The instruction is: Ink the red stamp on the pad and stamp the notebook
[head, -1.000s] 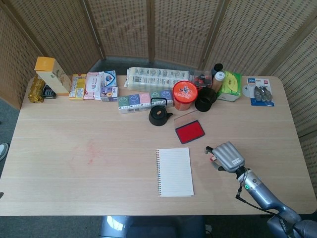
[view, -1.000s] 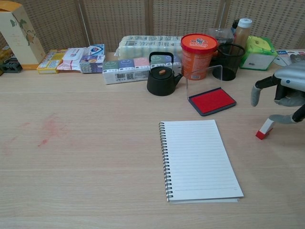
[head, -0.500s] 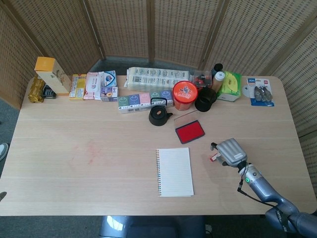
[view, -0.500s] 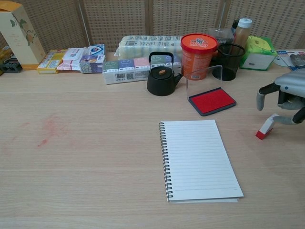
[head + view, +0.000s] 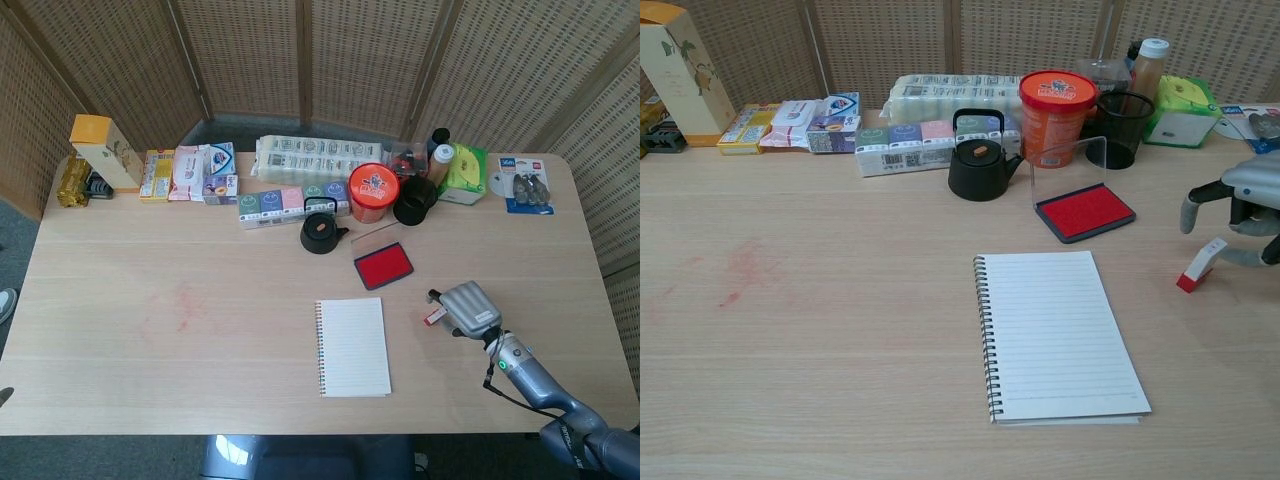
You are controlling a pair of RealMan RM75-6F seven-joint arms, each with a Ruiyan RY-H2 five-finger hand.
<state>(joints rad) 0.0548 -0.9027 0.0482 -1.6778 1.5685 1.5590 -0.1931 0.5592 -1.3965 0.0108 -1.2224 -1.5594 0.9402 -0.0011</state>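
Observation:
The red stamp (image 5: 1200,266) sits tilted on the table right of the notebook, red end down and white end pointing up-right; it also shows as the small stamp (image 5: 433,318) in the head view. My right hand (image 5: 1243,205) hovers just over and right of it with its fingers apart. One finger hangs left of the stamp and another reaches its white end. No firm grip shows. In the head view the right hand (image 5: 468,309) covers the stamp's right side. The red ink pad (image 5: 1085,212) lies open behind the blank spiral notebook (image 5: 1058,335). My left hand is not in view.
A black teapot (image 5: 977,160), an orange tub (image 5: 1057,103) and a black mesh cup (image 5: 1121,129) stand behind the pad, with its clear lid (image 5: 1068,165) upright. Boxes and packets line the back edge. A faint red smear (image 5: 745,270) marks the left of the table (image 5: 840,380).
My right hand has drawn back to the right by a little. The stamp's white end has swung slightly right with it, while its red end stayed in place.

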